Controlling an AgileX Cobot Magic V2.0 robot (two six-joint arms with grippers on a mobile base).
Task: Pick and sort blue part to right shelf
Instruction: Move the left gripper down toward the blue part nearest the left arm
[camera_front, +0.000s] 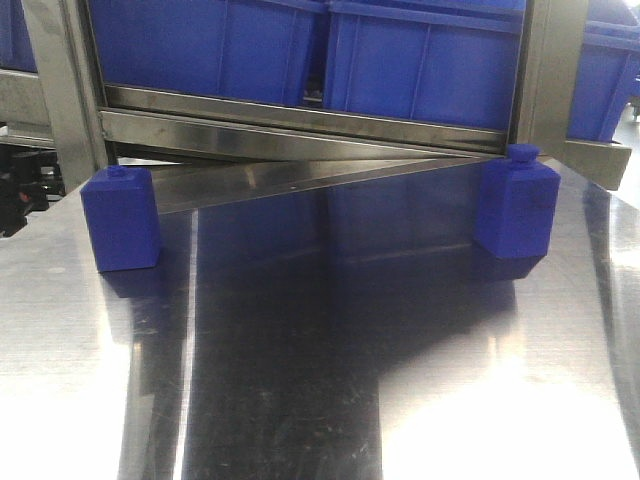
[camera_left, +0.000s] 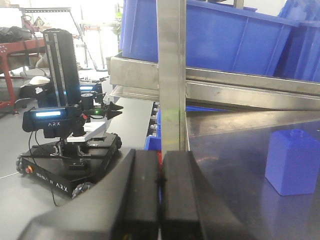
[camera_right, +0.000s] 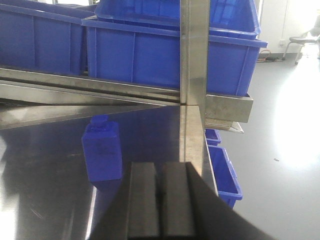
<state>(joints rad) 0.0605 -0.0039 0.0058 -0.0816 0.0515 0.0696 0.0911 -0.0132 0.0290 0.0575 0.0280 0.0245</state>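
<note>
Polished steel table (camera_front: 400, 400) fills the front view, reflective, scuffed; behind its far edge runs a steel shelf frame (camera_front: 300, 125) with upright posts at both sides; large blue bins (camera_front: 420, 60) sit side by side on the shelf level above the table; more blue bins (camera_right: 225, 175) show lower down beyond the table's right edge in the right wrist view.

Off the table's left side, in the left wrist view, a second mobile robot (camera_left: 70, 145) stands on the grey floor, black wheeled base, tall column, lit display strip.

Left gripper (camera_left: 161, 195) low in its wrist view, black fingers pressed together, nothing between them, lined up with the left shelf post (camera_left: 172, 75); right gripper (camera_right: 161, 205) likewise, fingers closed on each other with only a thin seam, holding nothing, just left of the right shelf post (camera_right: 194, 75).

Two blue parts on the table, both upright, blocky bodies with a small cap on top, well apart from each other; left blue part (camera_front: 122, 218) near the table's back left corner, just in front of the frame; right blue part (camera_front: 515, 205) near the back right corner, close to the right post; neither touches a gripper; neither is on a shelf; in each wrist view one part stands ahead of the closed fingers, on the table side of the post.
</note>
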